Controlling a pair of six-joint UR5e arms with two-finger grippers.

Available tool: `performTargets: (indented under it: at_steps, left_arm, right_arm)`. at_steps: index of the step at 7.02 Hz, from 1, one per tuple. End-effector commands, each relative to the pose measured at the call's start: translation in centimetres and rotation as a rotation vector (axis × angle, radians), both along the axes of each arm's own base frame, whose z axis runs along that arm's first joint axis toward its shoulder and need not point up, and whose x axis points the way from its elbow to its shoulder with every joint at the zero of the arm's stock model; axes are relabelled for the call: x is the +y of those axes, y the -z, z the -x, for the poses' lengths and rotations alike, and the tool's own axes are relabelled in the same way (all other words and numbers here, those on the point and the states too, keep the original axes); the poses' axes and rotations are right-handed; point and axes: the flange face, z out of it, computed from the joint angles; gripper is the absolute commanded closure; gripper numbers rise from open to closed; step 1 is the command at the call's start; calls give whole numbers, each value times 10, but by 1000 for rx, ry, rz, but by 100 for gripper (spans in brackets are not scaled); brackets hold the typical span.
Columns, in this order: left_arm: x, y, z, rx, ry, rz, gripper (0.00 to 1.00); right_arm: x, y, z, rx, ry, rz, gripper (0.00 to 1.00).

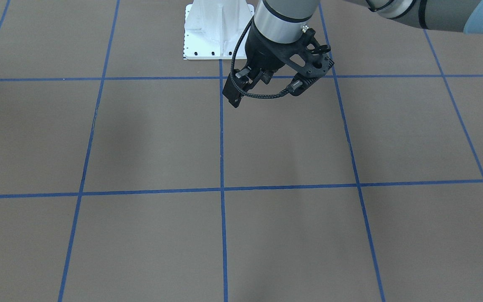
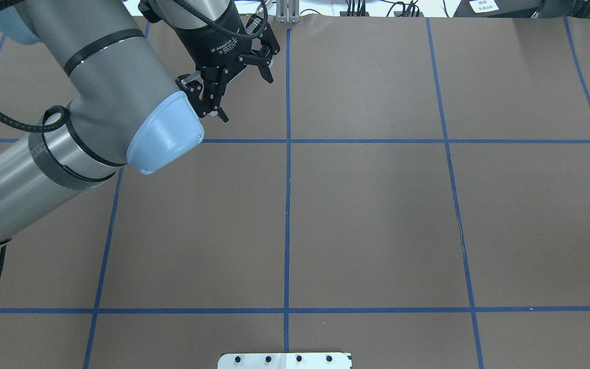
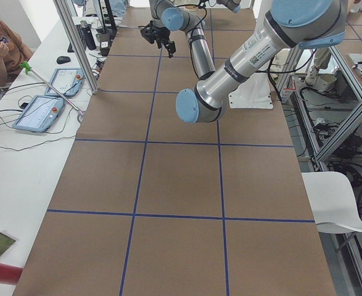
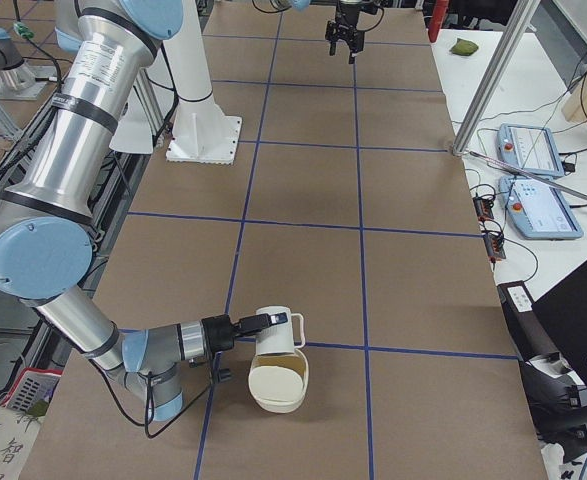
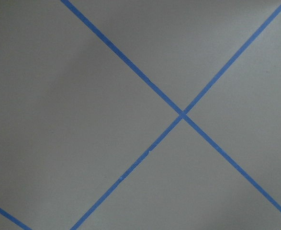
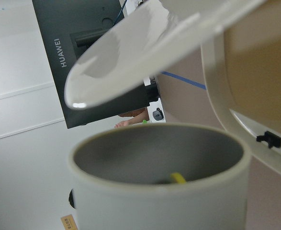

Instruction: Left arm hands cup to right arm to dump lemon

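- Left arm [image 2: 105, 92]: I log it coming in over the far left part of the table [image 2: 377, 205].
- Left hand [image 2: 248, 100]: fingers spread wide with nothing between them, hanging above the brown surface just beside a blue tape line [image 2: 287, 205].
- Right arm [image 4: 73, 160]: folded low at the table's right end.
- Right hand [image 4: 265, 321]: at the cup, gripping it.
- Cup [image 4: 276, 338]: white, at the right hand's tip, just above a cream bowl [image 4: 278, 385].
- Lemon [image 6: 177, 178]: a yellow sliver inside the cup, low against its grey wall.
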Motion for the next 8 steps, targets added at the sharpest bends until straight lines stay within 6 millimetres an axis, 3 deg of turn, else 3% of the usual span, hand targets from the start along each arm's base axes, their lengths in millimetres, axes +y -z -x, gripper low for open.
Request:
performTargets:
  at_steps: [1, 8]
  left_arm:
    - [1, 10, 2, 2, 8, -16, 0]
    - [4, 33, 23, 1, 49, -54, 0]
  right_arm:
    - [0, 1, -3, -77, -6, 21, 83]
    - [10, -10, -21, -322, -7, 91, 83]
